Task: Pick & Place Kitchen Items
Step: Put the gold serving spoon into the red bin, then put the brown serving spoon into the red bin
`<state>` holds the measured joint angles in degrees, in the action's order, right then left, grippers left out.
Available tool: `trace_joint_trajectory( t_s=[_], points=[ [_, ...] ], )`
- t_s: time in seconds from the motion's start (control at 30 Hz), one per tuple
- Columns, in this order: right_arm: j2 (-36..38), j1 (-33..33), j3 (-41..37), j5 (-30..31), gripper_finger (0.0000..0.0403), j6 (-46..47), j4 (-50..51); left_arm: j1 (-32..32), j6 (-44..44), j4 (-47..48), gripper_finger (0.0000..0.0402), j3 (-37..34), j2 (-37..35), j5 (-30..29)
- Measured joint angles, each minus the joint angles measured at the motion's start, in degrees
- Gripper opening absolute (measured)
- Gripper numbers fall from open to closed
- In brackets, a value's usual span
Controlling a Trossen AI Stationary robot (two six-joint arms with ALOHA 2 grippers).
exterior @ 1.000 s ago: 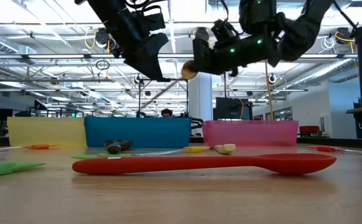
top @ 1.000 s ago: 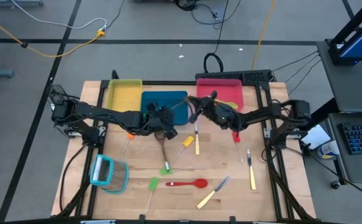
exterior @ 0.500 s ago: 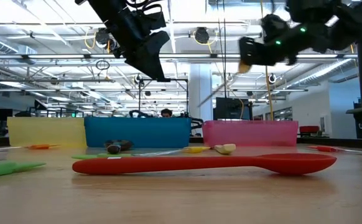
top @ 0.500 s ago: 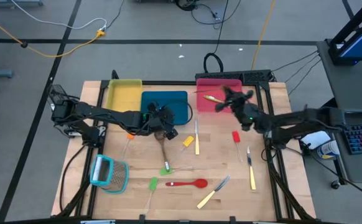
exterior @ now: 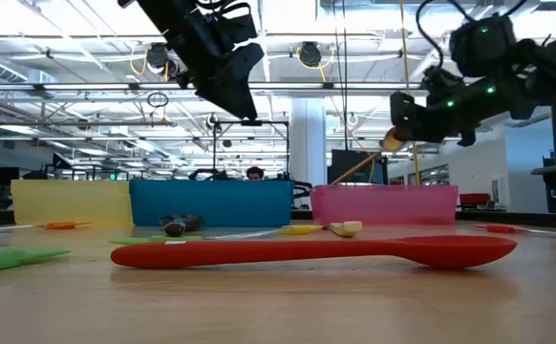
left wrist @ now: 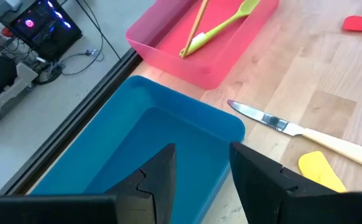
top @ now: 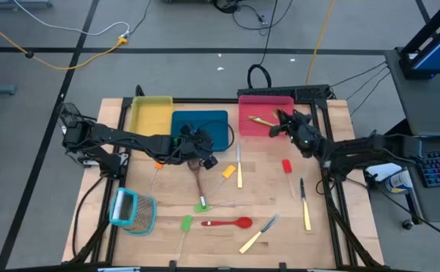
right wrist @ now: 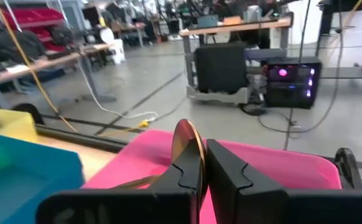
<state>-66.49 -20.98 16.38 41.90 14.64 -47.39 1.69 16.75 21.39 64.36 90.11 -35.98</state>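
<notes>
- Right gripper [top: 282, 125] over pink rectangular tray [top: 252, 130], fingers pinching slim wooden spoon [top: 261, 120], handle angling downward into tray.
- Left gripper [top: 202, 156] hangs empty, fingers parted, at blue tray [top: 193, 121].

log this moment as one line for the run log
right pincer | shut on wooden spoon | over red tray || left pincer | open, empty | above blue tray

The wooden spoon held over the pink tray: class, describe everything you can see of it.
The slim, light-brown wooden spoon has a rounded bowl and a thin straight handle. The right gripper is shut on its bowl end, seen edge-on between the fingers in the right wrist view. The handle slants down into the pink plastic tray, above a lime-green spatula. Whether its tip touches the tray floor cannot be told.
</notes>
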Motion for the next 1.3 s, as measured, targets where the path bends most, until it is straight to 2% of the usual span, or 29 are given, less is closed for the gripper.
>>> trace_joint_trajectory(
  t_s=[0.2,0.4,0.57,0.73,0.83,1.1,1.3],
  points=[
    [-6.5,-2.4,5.3,-0.2,0.0004,2.2,4.8,0.0,-1.5,-1.2,0.0154,0.0,0.0,0.1],
    [-11.9,-9.2,10.1,-0.6,0.0004,3.2,6.4,0.0,-1.9,-1.1,0.0154,0.0,0.0,0.1],
    [-16.4,-15.0,11.8,-9.7,0.0004,7.7,6.7,0.0,-3.0,-1.0,0.0154,0.0,0.0,0.1],
    [-21.0,-17.8,11.9,-10.7,0.0007,10.8,5.6,-0.1,-3.2,-1.1,0.0154,0.0,0.0,0.1],
    [-22.1,-18.2,11.9,-10.6,0.0022,10.2,5.6,-0.1,-3.3,-1.1,0.0154,0.0,0.0,0.1],
    [-22.4,-18.8,11.8,-10.4,0.0095,9.5,6.4,-0.1,-3.6,-1.1,0.0154,0.0,0.0,0.1],
    [-22.4,-18.8,11.8,-10.3,0.0128,8.2,6.2,-0.1,-3.6,-1.0,0.0154,0.0,0.0,0.1]
  ],
)
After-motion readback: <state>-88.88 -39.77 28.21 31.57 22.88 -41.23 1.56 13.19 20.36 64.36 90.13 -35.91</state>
